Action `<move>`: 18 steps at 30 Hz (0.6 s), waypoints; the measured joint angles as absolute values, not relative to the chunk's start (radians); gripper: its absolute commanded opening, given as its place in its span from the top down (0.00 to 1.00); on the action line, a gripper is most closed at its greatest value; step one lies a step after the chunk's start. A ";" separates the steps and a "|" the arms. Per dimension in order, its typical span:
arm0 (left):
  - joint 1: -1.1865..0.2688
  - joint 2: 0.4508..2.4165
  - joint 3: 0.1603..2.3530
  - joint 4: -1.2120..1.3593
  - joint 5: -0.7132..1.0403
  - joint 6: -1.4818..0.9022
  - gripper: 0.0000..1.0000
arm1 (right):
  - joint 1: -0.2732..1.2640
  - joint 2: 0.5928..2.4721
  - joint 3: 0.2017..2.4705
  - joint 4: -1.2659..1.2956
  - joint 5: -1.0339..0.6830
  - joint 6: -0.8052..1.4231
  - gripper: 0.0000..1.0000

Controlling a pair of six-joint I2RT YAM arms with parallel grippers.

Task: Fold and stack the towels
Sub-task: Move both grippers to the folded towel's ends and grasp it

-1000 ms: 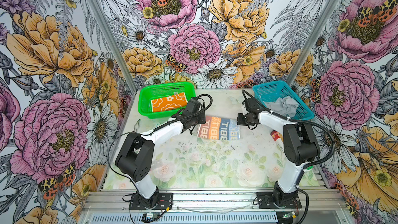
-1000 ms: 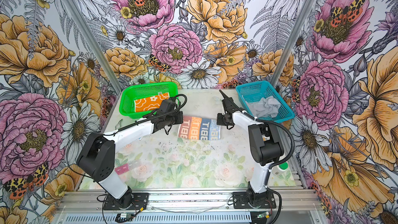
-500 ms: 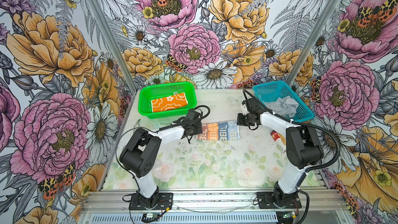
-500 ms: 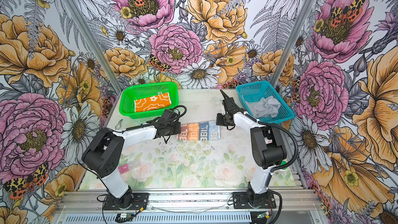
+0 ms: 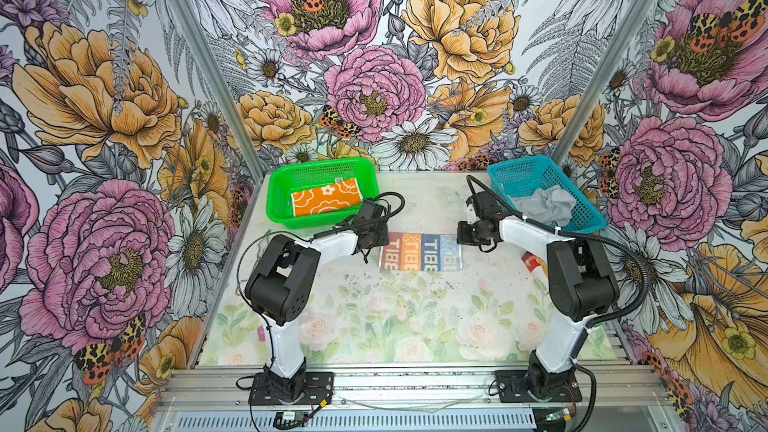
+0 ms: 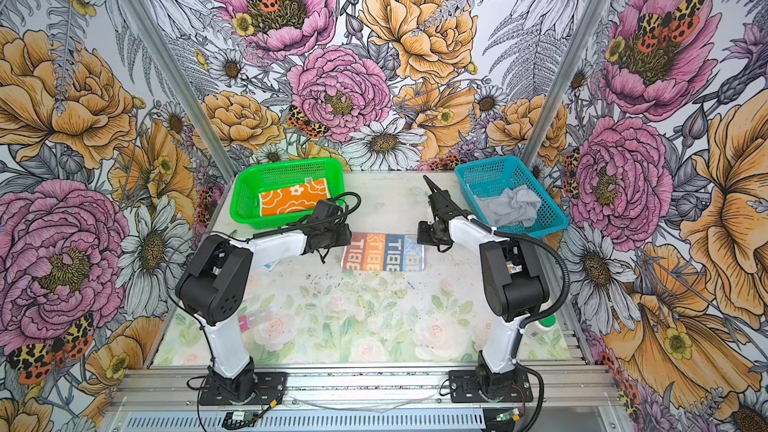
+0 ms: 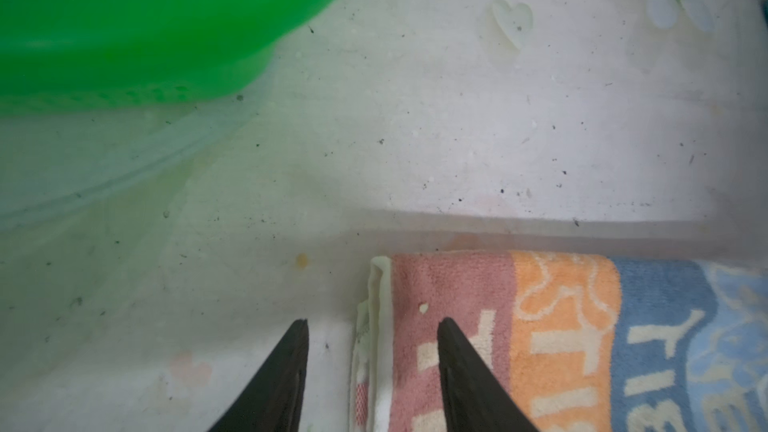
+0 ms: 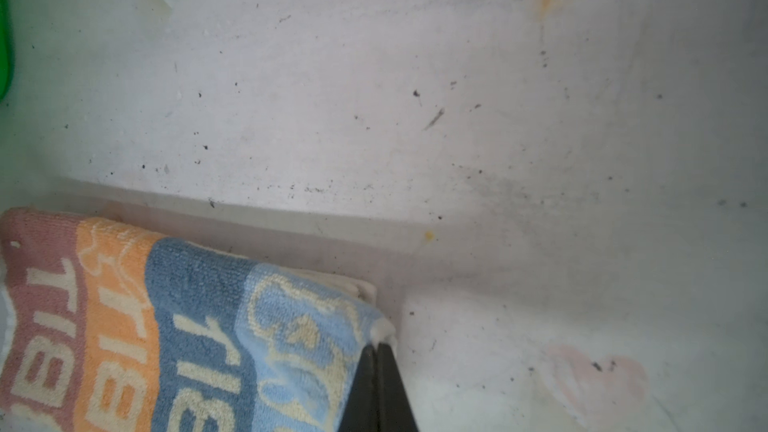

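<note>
The lettered towel [image 5: 420, 252] [image 6: 384, 252], with red, orange and blue panels, lies folded flat mid-table. My left gripper [image 7: 372, 322] [image 5: 371, 238] is open, its fingers standing on either side of the towel's [image 7: 540, 347] white-hemmed left edge. My right gripper [image 8: 376, 344] [image 5: 466, 234] is shut on the light blue right corner of the towel [image 8: 166, 326]. An orange flowered towel [image 5: 326, 201] [image 6: 295, 200] lies folded in the green basket [image 5: 320, 164]. A crumpled grey towel [image 5: 542, 205] [image 6: 513, 205] sits in the teal basket [image 5: 523, 168].
The green basket [image 7: 124, 14] stands close behind my left gripper. A red-white carton [image 5: 534, 263] lies by the right arm. A white bottle with a green cap [image 6: 540, 326] sits at the front right. A small sachet [image 6: 270, 265] peeks from under the left arm.
My left gripper has opened and let go of the lettered towel's left edge. The towel has come down flat on the table. The right gripper stays shut on its corner.
</note>
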State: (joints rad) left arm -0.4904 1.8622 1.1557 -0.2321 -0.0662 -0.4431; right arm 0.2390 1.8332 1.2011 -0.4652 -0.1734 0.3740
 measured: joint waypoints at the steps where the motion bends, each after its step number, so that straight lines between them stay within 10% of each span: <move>1: -0.496 1.849 1.149 -0.233 -0.078 -0.437 0.51 | 0.239 1.830 1.201 -0.465 -0.161 0.376 0.72; 7: -0.566 1.681 1.104 -0.210 -0.070 -0.421 0.59 | 0.273 1.707 1.170 -0.471 -0.075 0.383 0.36; 18: -0.538 1.877 1.051 -0.083 0.133 -0.529 0.61 | 0.419 1.763 1.173 -0.382 -0.215 0.495 0.32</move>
